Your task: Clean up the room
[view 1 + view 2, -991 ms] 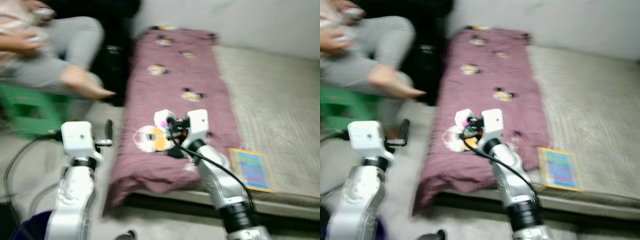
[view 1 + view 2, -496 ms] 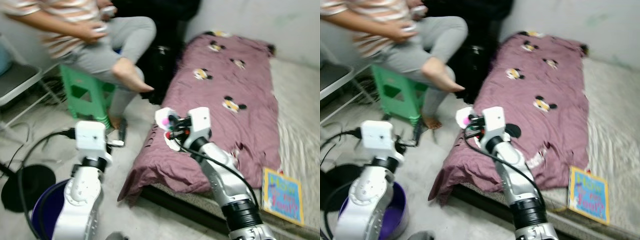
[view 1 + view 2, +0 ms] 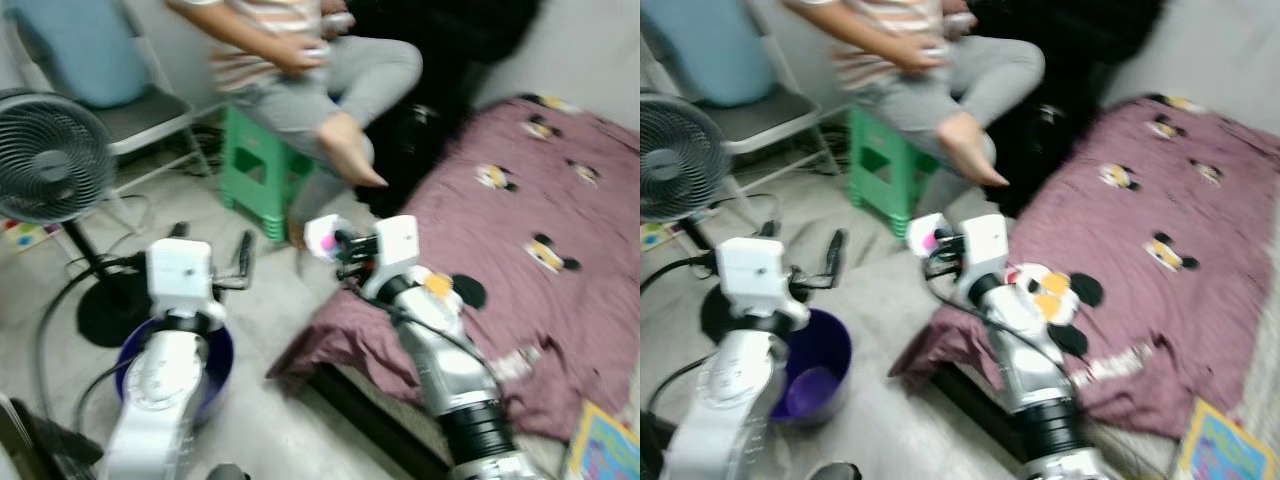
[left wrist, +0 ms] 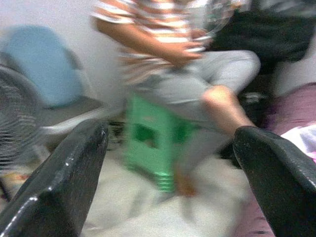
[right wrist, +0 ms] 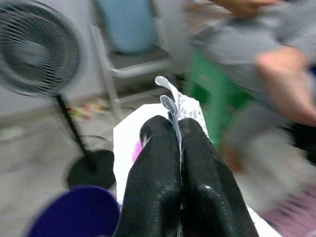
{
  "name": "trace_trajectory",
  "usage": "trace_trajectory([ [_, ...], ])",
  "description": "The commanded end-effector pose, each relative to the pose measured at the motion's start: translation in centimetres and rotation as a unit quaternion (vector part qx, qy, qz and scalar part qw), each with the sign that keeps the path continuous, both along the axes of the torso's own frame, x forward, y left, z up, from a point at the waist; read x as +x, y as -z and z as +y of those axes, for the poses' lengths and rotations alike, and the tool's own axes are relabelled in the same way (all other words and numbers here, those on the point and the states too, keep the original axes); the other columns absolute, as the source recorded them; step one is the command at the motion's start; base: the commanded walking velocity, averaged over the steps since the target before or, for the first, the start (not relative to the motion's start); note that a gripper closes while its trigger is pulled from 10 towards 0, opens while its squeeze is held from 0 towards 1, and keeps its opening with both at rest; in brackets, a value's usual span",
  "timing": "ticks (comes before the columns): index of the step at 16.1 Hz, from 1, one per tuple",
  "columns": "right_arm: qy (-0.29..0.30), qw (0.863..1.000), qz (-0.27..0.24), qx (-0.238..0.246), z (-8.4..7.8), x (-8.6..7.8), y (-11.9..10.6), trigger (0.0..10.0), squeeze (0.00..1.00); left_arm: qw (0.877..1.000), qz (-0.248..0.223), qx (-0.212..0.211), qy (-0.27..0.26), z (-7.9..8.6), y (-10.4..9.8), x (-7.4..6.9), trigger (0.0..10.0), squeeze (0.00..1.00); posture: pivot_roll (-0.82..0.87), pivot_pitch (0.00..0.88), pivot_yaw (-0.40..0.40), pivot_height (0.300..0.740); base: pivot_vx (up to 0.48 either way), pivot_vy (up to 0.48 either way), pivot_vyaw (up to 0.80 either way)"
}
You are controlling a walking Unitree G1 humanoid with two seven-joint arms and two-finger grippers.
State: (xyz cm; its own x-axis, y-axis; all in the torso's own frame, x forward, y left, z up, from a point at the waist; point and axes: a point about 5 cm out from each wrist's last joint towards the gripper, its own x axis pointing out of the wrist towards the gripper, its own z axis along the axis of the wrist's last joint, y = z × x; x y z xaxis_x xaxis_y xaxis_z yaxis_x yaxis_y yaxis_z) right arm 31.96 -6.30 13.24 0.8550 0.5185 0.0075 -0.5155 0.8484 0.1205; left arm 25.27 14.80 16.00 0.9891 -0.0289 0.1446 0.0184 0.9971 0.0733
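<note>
Clamping a white wrapper (image 5: 148,133) in my right pincer (image 5: 177,129) to the right of the purple bucket (image 3: 812,375); my left pincer (image 4: 168,163) gapes apart beside it.

left claw (image 4: 170,173): raised, fingers spread wide | right claw (image 5: 177,131): raised, fingers pinched together on white wrapper (image 5: 185,106)

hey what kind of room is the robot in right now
Probably a bedroom in a home: a low bed with a maroon cartoon-print blanket, a standing fan, and a person seated on a green stool.

Person (image 3: 300,60) cropped at shoulders (blurred); book (image 3: 605,445) cut off.
</note>
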Motion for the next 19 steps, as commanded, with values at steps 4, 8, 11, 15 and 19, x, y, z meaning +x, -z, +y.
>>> trace_trajectory([
  [4,0.01,1.0,-0.011,-0.003,-0.58,0.11,-0.24,10.0,0.0,1.0,0.0,-0.003,0.015,-0.85,0.06,0.08,10.0,0.0,0.04,0.067,-0.1,0.74,0.0,0.0,0.8],
  [8,0.004,1.0,-0.013,-0.007,-0.37,0.0,-0.19,10.0,0.0,1.0,-0.002,-0.01,0.008,-0.85,0.0,0.2,10.0,0.0,0.04,0.071,-0.106,0.74,0.0,0.0,0.8],
  [11,0.004,1.0,-0.013,-0.009,-0.44,0.06,-0.19,10.0,0.0,1.0,-0.007,-0.017,0.013,-1.3,0.04,0.08,10.0,0.0,0.04,0.073,-0.112,0.74,0.0,0.0,0.8],
  [15,0.0,1.0,-0.017,-0.014,-0.48,-0.02,-0.11,10.0,0.0,0.999,-0.006,-0.032,0.028,-1.51,0.04,0.06,10.0,0.0,0.04,0.076,-0.115,0.74,0.0,0.0,0.12],
  [19,-0.011,0.999,-0.024,-0.019,-0.16,-0.25,-0.16,10.0,0.0,0.998,-0.011,-0.038,0.04,-1.62,-0.05,0.02,10.0,0.0,0.04,0.078,-0.115,0.74,0.129,0.0,0.58],
])
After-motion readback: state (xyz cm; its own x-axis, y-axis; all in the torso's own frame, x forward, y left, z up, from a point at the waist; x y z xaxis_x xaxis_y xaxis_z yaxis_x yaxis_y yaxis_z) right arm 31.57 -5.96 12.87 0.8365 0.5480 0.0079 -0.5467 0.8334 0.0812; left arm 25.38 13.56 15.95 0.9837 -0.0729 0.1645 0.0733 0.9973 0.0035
